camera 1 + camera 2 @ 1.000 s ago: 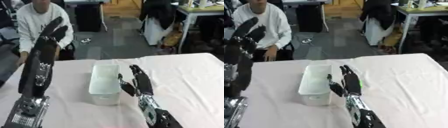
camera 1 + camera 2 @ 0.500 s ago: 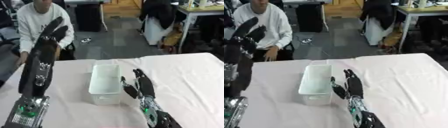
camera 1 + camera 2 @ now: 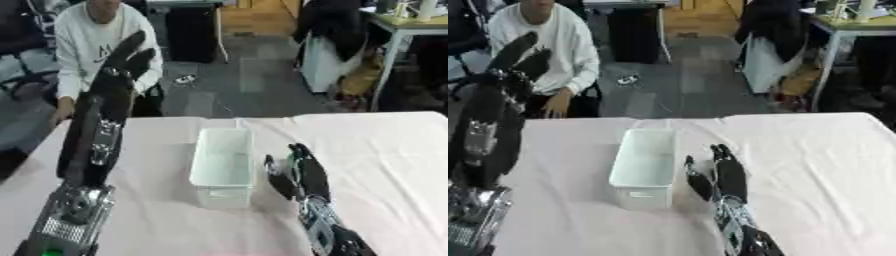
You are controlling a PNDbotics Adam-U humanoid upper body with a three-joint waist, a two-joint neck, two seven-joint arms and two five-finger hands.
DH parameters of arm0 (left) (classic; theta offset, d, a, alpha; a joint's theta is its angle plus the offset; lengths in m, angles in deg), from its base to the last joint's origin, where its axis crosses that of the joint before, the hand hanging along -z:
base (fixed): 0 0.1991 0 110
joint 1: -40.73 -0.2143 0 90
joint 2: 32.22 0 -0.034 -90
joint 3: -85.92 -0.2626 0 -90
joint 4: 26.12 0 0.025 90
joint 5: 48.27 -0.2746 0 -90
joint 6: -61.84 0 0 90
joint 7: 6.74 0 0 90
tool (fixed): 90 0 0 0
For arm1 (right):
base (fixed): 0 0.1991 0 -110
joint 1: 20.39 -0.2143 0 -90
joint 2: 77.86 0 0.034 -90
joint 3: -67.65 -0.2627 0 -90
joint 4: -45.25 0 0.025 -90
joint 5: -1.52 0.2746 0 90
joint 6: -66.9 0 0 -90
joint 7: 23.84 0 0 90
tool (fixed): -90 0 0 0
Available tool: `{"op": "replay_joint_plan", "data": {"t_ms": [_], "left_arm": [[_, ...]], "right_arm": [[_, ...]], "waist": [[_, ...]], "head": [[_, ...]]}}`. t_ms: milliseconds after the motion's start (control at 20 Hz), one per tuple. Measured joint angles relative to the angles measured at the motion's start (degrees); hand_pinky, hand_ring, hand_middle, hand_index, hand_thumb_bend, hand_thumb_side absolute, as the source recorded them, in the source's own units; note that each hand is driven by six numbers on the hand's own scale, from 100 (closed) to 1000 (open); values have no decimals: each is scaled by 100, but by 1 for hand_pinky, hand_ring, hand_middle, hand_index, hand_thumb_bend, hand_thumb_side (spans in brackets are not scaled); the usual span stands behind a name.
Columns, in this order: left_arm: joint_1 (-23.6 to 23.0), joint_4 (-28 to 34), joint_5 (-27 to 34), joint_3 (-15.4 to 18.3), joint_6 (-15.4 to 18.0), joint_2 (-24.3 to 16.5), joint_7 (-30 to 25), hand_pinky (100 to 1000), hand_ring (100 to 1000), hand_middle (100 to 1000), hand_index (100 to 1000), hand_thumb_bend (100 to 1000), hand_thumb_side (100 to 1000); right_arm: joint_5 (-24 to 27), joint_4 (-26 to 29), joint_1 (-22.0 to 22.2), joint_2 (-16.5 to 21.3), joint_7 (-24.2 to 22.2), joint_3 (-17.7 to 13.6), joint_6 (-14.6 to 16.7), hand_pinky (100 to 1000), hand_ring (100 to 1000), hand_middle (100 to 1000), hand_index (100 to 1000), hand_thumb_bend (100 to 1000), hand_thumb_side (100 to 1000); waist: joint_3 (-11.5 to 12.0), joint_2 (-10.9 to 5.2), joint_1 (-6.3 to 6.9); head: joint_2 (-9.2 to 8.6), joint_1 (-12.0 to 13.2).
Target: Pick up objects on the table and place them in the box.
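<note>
A table [image 3: 385,150] under a pale pinkish cloth fills the lower part of both views, and no loose object shows on it, so the only task thing in sight is the box.

The left arm [image 3: 96,145] rises steeply at the left side, black with silver joints. Its left hand [image 3: 127,60] is raised high above the table, fingers straight and spread, holding nothing. It stands up and to the left of the box, well apart from it.

The box [image 3: 223,165] is a white, oblong, open-topped container standing on the cloth near the middle, its long side running away from the robot. Its inside looks bare and white; nothing can be made out in it.

The right hand [image 3: 297,172] stands just to the right of the box's near end, fingers straight and pointing up and away, thumb [image 3: 276,175] angled toward the box wall. It holds nothing. The thumb lies just beside the box's right wall; whether it touches cannot be told. The right forearm [image 3: 328,235] runs down to the lower edge.

Nothing lies between the right hand's fingers and the box.
</note>
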Motion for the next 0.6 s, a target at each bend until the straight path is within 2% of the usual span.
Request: {"op": "replay_joint_plan", "data": {"t_ms": [350,400,450,600], "left_arm": [[1,0,0,0,1,0,-1,964,934,1000,992,358,986],[1,0,0,0,1,0,-1,963,934,1000,992,359,986],[1,0,0,0,1,0,-1,964,934,1000,992,358,987],[1,0,1,0,0,0,-2,964,934,1000,991,359,986]], "right_arm": [[216,-83,-115,193,55,-78,-12,815,884,925,936,362,909],[252,-102,-148,225,63,-91,-15,814,884,924,935,335,898],[284,-113,-166,246,67,-102,-17,813,883,924,935,364,910],[352,-167,-188,299,74,-104,-23,812,882,923,934,364,912]], "waist": [[16,0,-3],[16,0,-3],[16,0,-3],[16,0,-3]], "head": [[-2,42],[-2,42],[-2,42],[-3,42]]}}
